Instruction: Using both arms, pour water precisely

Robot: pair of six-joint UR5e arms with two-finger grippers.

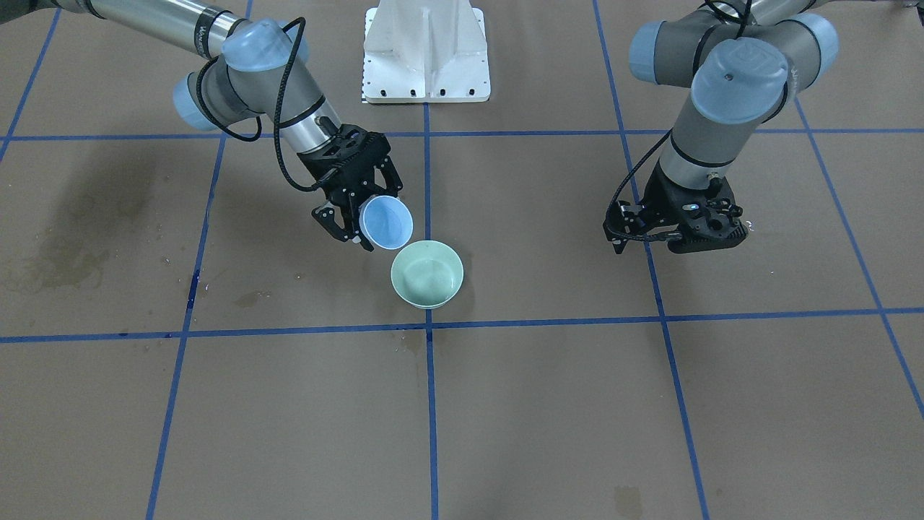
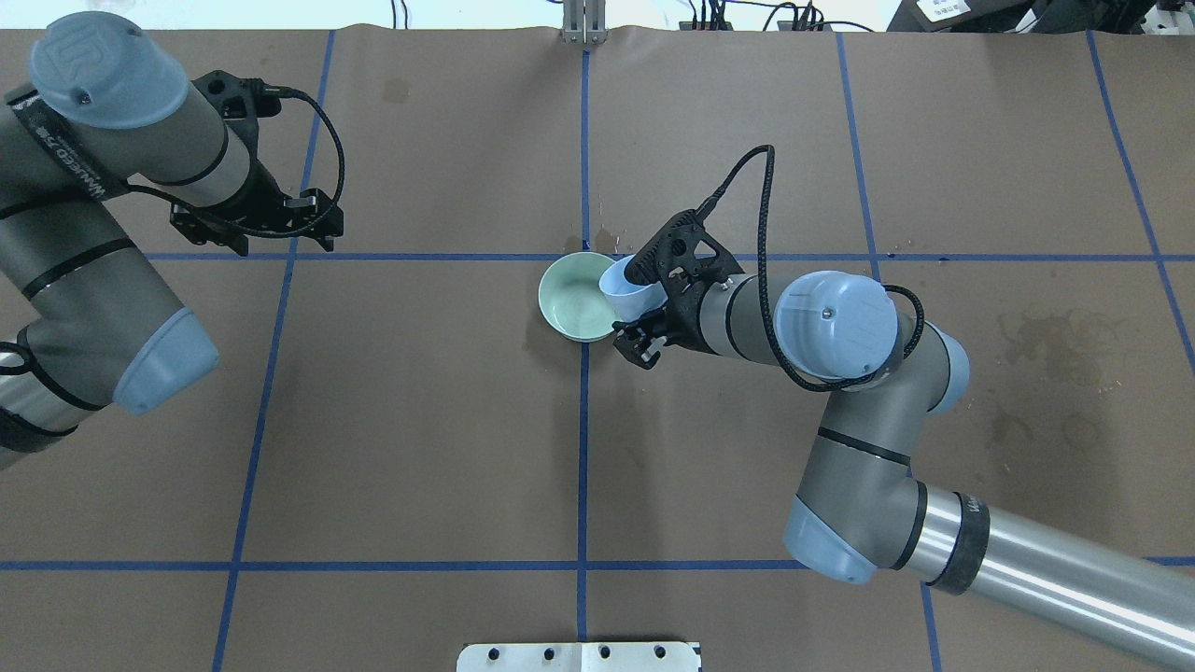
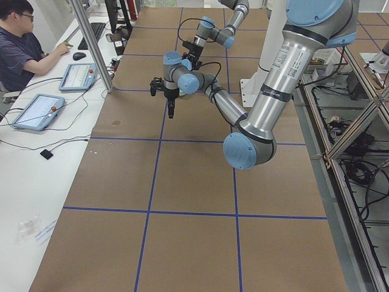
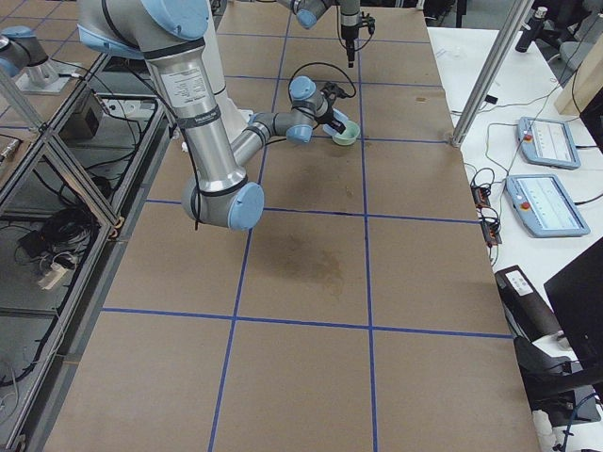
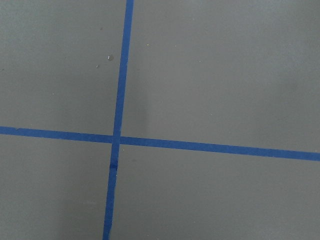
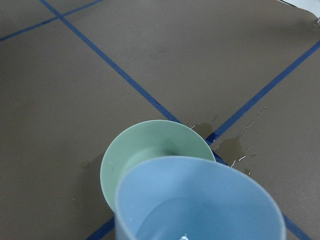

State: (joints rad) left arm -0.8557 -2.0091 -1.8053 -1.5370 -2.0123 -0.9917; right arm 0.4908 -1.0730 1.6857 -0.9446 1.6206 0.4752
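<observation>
White pedestal (image 2: 579,656) at table's (image 2: 420,448) near edge, ctr; right arm (image 2: 845,373) comes in from near right w/ elbow bent; right gripper (image 2: 642,308) is clamped across the blue cup (image 1: 386,222), fingers spread only to the cup's width, one on each side of its wall; cup tipped over, mouth facing left toward green bowl (image 1: 426,274), lip over bowl's right rim; touching or not, can't tell; bowl upright on the ctr tape line, just near of a crossing; the water (image 6: 239,159): shiny beads + small wet patch on the paper just beyond the bowl, beside the blue tape (image 6: 260,95) crossing; also a glint low inside the cup, too cropped to say more; dull brown stains (image 2: 1050,336) on the right side; far left, well apart from bowl, left arm (image 2: 84,280) has left gripper (image 3: 171,108) pointing straight down above another tape crossing, nothing in it; how wide its fingers stand, can't tell; person (image 3: 24,42) seated at a desk past the table's far edge.
</observation>
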